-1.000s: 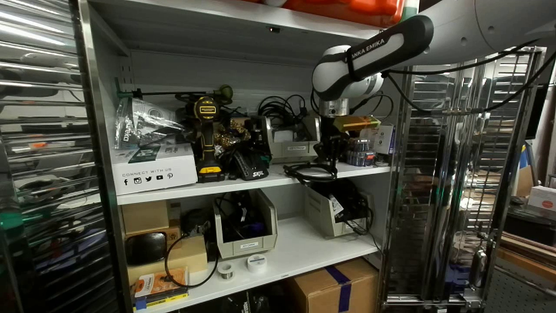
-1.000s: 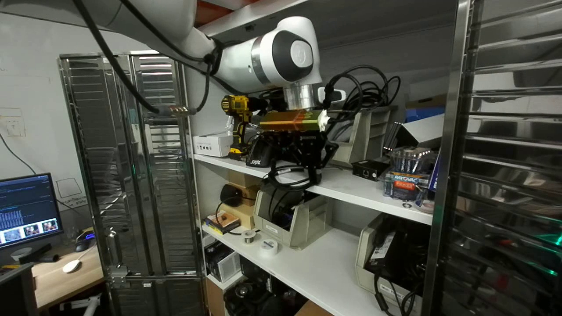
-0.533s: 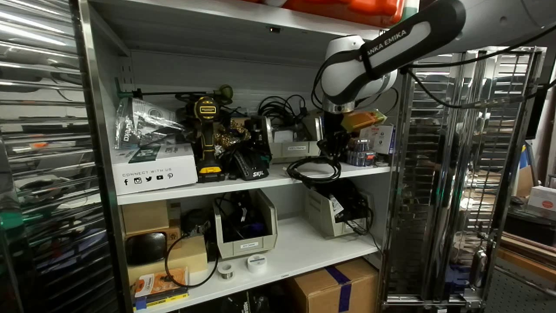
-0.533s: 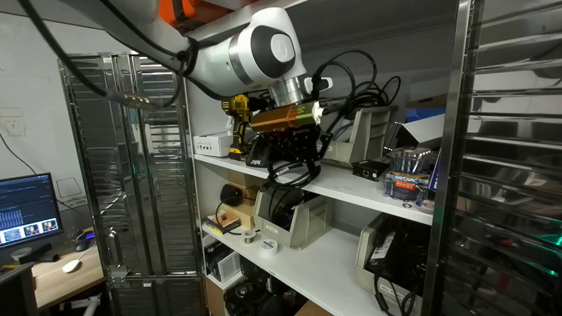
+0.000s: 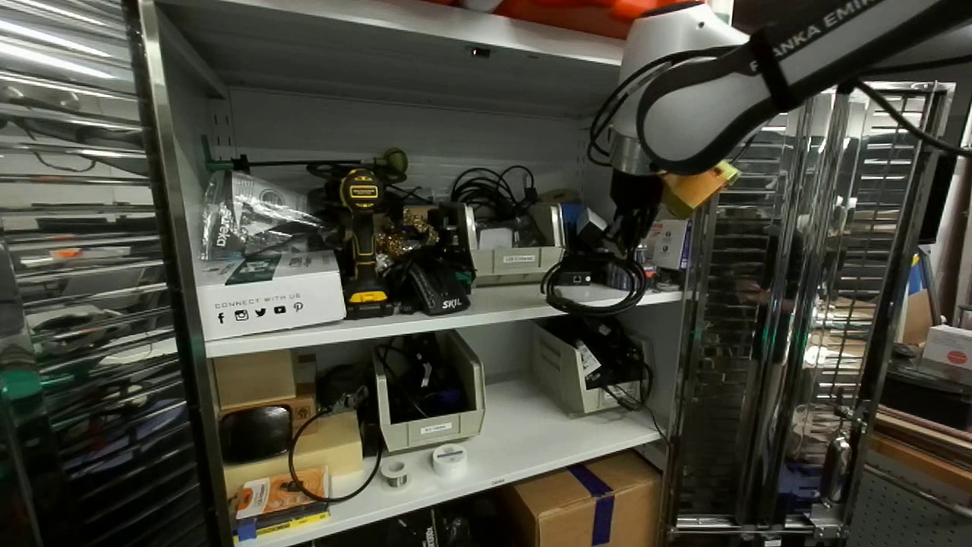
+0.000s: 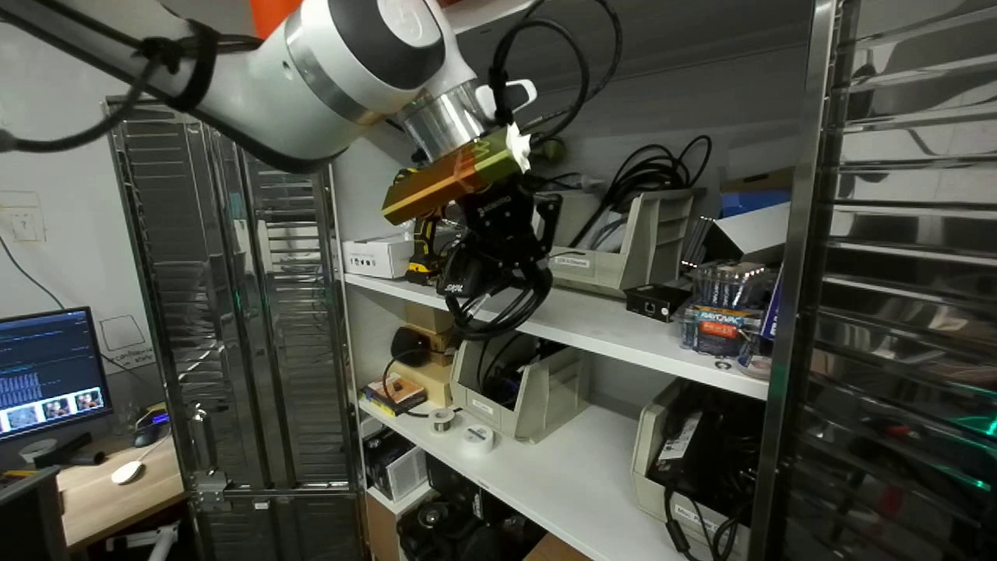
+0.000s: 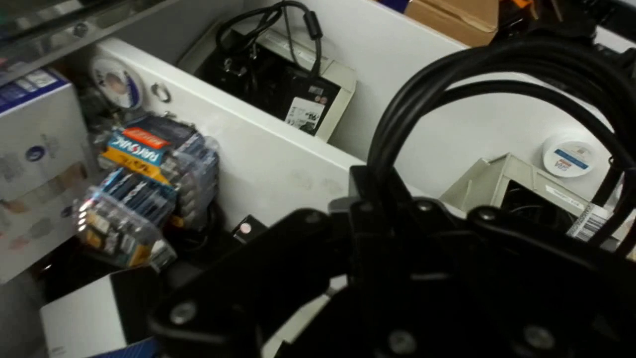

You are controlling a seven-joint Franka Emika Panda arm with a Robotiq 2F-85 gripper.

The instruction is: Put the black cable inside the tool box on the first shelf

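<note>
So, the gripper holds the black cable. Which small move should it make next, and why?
I would probably raise the gripper a little before going toward the tool box. In both exterior views, the cable hangs lower in the picture than the tool box's front edge, so going straight in might catch its loops there.

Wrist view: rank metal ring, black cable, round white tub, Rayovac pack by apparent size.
1. black cable
2. Rayovac pack
3. round white tub
4. metal ring
Apparent only: the black cable sits nearer the camera than the rest.
</note>
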